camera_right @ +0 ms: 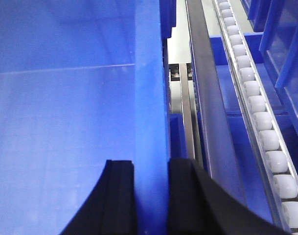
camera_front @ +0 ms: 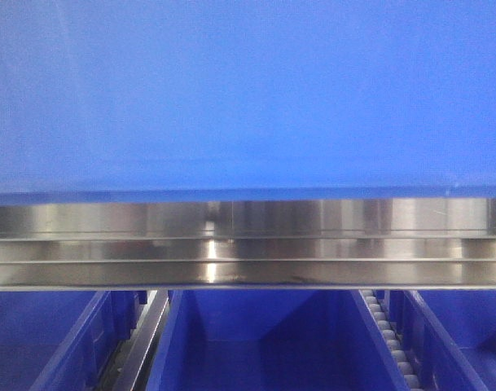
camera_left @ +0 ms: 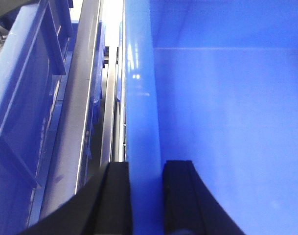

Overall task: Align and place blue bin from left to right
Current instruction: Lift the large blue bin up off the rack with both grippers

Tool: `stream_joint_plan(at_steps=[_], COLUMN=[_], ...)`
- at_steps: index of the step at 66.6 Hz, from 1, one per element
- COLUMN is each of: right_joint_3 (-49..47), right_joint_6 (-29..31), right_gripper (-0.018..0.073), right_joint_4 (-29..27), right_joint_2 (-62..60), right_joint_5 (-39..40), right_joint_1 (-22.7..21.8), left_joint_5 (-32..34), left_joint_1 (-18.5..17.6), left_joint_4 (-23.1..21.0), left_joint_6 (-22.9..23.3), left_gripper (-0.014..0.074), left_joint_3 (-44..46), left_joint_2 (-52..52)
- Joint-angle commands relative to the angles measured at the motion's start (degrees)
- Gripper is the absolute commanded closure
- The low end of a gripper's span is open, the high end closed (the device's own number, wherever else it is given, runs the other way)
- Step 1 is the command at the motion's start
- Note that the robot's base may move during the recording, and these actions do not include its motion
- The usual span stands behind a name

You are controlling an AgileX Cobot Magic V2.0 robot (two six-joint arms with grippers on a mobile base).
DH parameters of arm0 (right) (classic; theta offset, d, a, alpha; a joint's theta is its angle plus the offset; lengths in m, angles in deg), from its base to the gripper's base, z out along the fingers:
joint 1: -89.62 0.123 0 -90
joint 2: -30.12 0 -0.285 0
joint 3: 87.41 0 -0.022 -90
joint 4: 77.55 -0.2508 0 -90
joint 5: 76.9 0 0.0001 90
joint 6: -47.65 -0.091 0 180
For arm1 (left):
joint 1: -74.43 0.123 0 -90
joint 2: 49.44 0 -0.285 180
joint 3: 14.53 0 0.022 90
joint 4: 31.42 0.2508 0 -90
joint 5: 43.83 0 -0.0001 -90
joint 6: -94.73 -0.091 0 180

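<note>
The blue bin fills the upper half of the front view with its smooth flat wall. In the left wrist view my left gripper is shut on the bin's left rim, one black finger outside, one inside the bin. In the right wrist view my right gripper is shut on the bin's right rim the same way. The bin's inner floor and walls show bare.
A steel shelf rail runs across below the bin. Under it sit other blue trays. A white roller track runs along the right, steel rails and a blue crate on the left.
</note>
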Motion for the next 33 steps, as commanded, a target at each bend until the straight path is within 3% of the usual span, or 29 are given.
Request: stream_joint_plan(at_steps=[1,33], right_joint_3=[-0.5,-0.5], right_joint_6=[-0.25,-0.25], right_gripper=[0.0637,0.0637], right_joint_4=[3.59,3.59], right_joint_2=[-1.44,-1.44], right_joint_5=[3.05,5.39], right_joint_1=[0.01,0.01], left_joint_5=[3.04,3.04], left_joint_1=[-0.58,-0.58], left_joint_4=[2.6,2.88], left_joint_6=[0.22,0.22], left_gripper=[0.0707,0.0707], left_joint_3=[0.57,0.57], left_joint_2=[-1.24,-1.24])
